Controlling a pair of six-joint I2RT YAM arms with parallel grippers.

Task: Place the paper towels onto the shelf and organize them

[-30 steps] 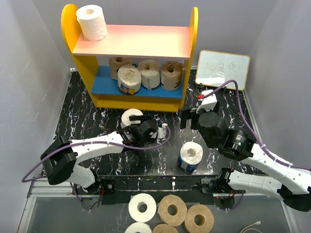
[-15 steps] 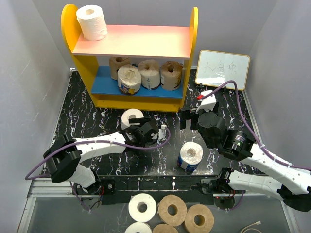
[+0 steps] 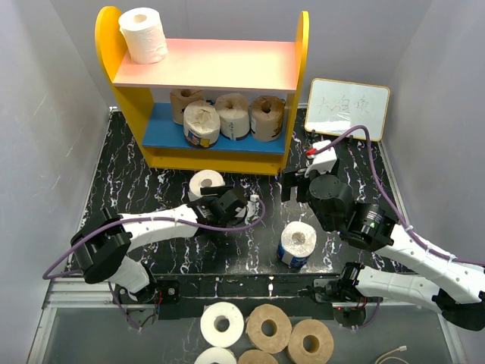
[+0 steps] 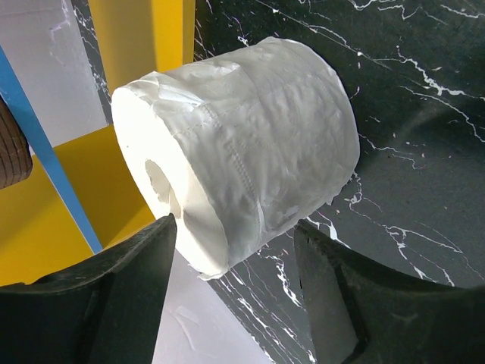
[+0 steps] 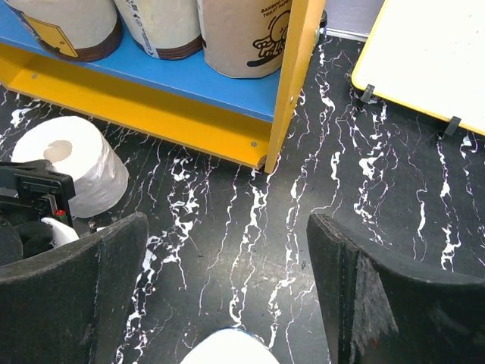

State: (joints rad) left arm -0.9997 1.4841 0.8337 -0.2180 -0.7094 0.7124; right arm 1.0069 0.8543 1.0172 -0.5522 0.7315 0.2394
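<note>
Marbled tabletop [image 3: 136,189]; left pincer [image 4: 231,236] astride roll [image 4: 250,144]

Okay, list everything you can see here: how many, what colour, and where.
table: one, black with white veins
shelf: one, yellow sides, pink top board, blue lower board, back of table
roll on top board: one, white, left end
rolls on lower board: four, tan and off-white, middle to right
white roll on table: one, white, just before the shelf, between the fingers of the left pincer
blue-wrapped roll: one, white with blue wrap, near middle of table
spare rolls: five showing, two white, three tan, below the table's near edge
whiteboard: one, white with writing, right of shelf
left pincer: one, black, open around the white roll
right pincer: one, black, open, empty, over the table
</note>
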